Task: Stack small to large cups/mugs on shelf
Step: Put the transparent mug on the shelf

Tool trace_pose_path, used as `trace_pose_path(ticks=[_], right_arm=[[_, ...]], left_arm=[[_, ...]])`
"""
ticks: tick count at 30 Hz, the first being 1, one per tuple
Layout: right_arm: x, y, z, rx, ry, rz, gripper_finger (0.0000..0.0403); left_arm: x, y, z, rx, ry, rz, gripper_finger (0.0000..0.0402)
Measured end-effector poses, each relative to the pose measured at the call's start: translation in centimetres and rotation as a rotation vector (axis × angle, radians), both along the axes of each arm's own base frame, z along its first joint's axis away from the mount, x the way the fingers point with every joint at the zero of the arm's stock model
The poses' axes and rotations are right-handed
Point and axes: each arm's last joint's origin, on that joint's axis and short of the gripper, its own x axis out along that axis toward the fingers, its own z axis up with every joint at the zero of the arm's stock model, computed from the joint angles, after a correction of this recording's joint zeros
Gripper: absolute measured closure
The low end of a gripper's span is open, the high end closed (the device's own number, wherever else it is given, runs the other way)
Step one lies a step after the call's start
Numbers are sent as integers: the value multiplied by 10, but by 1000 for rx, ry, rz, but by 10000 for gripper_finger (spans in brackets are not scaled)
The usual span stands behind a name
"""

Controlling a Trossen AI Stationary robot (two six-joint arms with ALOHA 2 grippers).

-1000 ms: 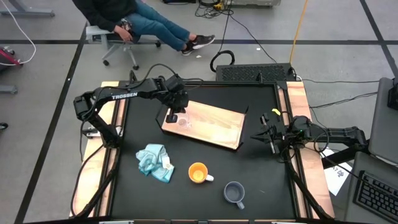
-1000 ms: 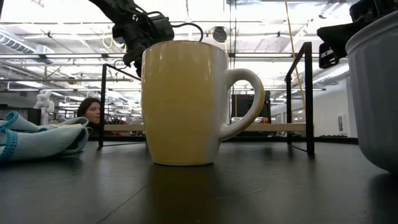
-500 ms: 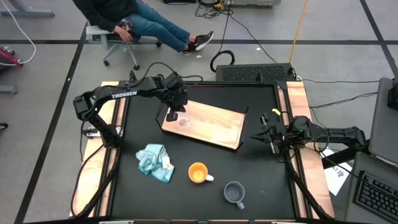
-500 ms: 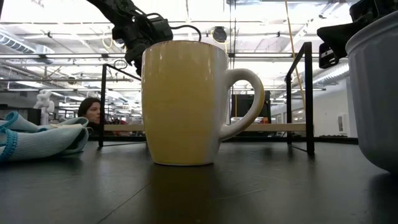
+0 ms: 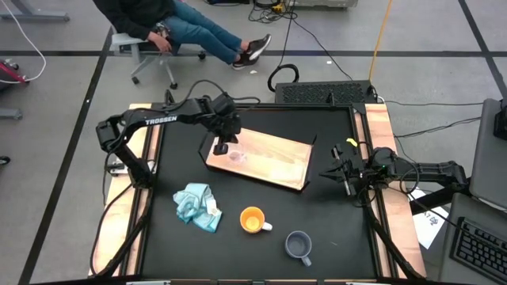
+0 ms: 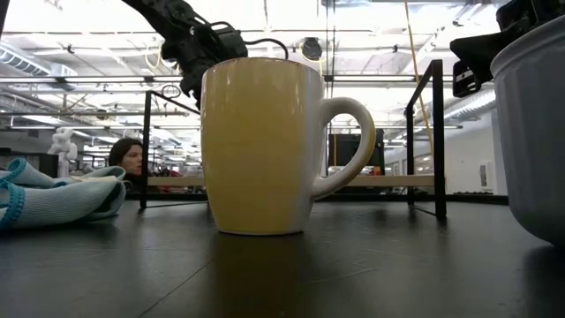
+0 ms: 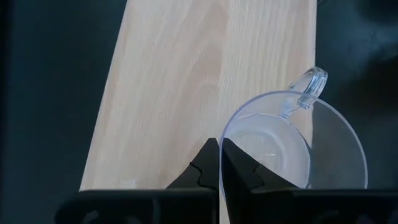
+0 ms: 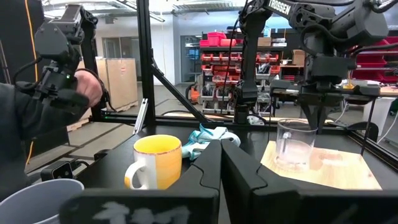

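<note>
Black tabletop (image 5: pixel 261 198) under my feed carries the wooden shelf (image 5: pixel 273 158) with the glass cup (image 5: pixel 235 156) standing on it, left gripper (image 5: pixel 223 148) pinched on its rim, right gripper (image 5: pixel 339 175) closed at the table's edge, a person (image 5: pixel 158 20) seated beyond.

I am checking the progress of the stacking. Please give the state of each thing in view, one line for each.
glass cup: upright on shelf.
shelf: flat on table.
orange mug: upright, off shelf.
grey-blue mug: upright, off shelf.
cloth: crumpled.
left gripper: shut on cup rim.
right gripper: shut, waiting.
</note>
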Motion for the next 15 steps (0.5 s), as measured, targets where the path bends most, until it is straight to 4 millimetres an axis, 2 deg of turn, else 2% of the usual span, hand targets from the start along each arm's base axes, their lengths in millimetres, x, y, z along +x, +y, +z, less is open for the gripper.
trace_pose_path(ticks=[5,15], right_arm=[[0,0,0,0,0,1,403],[0,0,0,-1,0,0,403]], left_arm=[[4,2,-7,-2,13,-7,399],[5,1,-9,9,29,-8,400]])
